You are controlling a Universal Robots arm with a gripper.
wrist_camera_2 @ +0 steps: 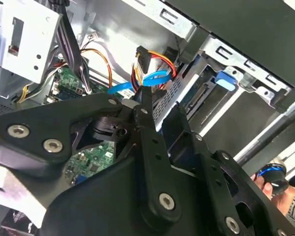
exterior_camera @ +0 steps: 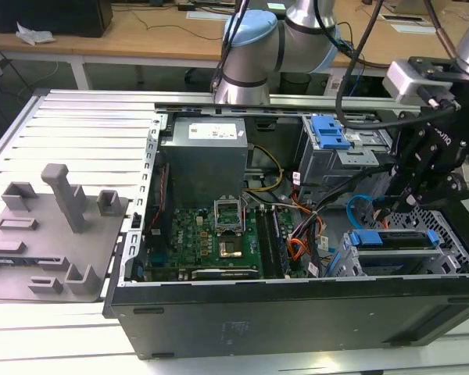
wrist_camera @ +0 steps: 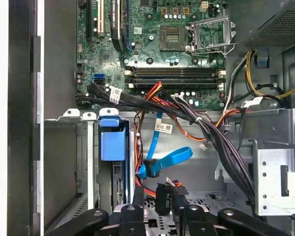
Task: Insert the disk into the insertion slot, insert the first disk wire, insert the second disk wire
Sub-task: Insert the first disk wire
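One robot arm (exterior_camera: pixel 250 47) reaches down into the open computer case (exterior_camera: pixel 297 312), its gripper (exterior_camera: pixel 392 205) just above the insertion slot (exterior_camera: pixel 344 262), hemmed in by the taller bay (exterior_camera: pixel 328 156) and cable bundles (wrist_camera: pixel 221 147). Its grip is half open. A dark plug (wrist_camera: pixel 162 196) seems close by. The blue-framed disk (exterior_camera: pixel 395 238) sits in the slot, with the second disk wire (wrist_camera: pixel 177 156) looping beside it.

Blue-framed disk (wrist_camera: pixel 113 145), light-blue second disk wire (wrist_camera: pixel 177 156)

disk (exterior_camera: pixel 393 238): in insertion slot (exterior_camera: pixel 450 234), exterior view's right
motherboard (exterior_camera: pixel 211 234): exterior view's left of slot
power supply (exterior_camera: pixel 203 152): behind motherboard
drive bay (exterior_camera: pixel 328 156): behind slot
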